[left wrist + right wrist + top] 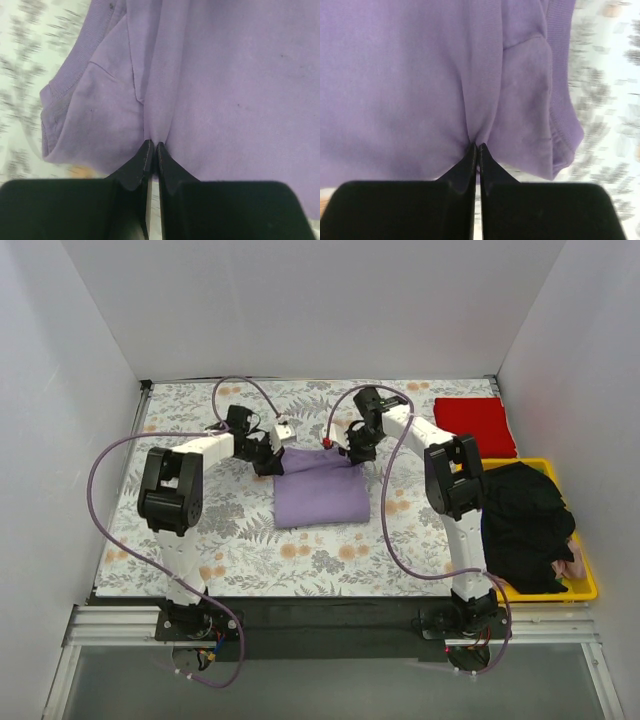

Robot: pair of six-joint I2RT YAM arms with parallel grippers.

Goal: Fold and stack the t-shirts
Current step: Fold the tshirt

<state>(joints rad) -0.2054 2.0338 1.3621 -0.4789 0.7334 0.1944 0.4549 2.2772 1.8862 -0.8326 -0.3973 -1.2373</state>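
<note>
The lavender-purple t-shirt (320, 492) lies folded in the middle of the floral cloth. My left gripper (270, 462) is shut on its far left corner; the left wrist view shows the purple cloth (210, 85) pinched between the black fingertips (142, 159). My right gripper (352, 455) is shut on its far right corner; the right wrist view shows the cloth (410, 85) pinched at the fingertips (485, 157). The bright red t-shirt (474, 424) lies folded at the far right.
A yellow plastic tray (588, 585) at the right holds a heap of black cloth (525, 525). The grey-and-orange floral-print cloth (200, 540) covers the table. White walls stand on three sides.
</note>
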